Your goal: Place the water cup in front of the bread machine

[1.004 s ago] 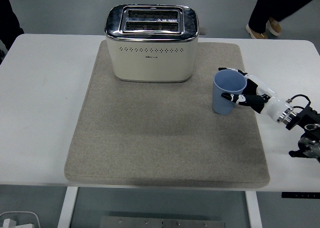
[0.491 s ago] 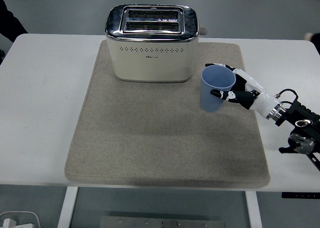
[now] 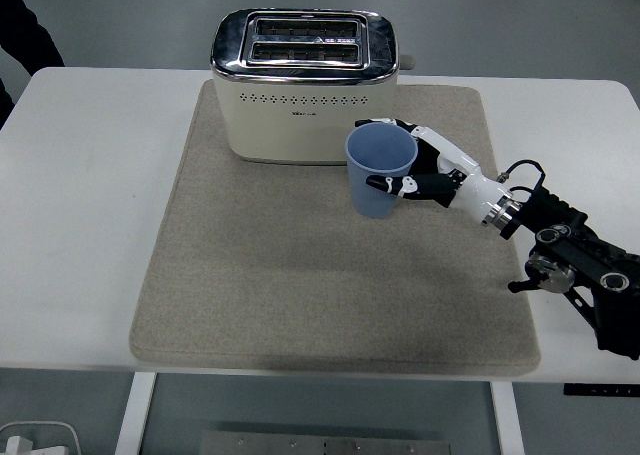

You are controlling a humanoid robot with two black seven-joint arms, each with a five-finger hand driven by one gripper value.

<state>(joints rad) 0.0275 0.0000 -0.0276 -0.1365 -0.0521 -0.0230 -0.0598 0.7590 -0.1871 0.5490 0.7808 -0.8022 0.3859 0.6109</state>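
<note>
On the grey mat | right hand grips blue water cup near bread machine's right front corner | step: carrying | next: shift left, set down, release.

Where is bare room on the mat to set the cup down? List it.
Free: the mat between the toaster front and the near edge, widest at its left and centre. Also bare: the mat's right strip behind the arm. Crowded: right of centre, where the right hand holds the blue cup close by the toaster's right front corner.
</note>
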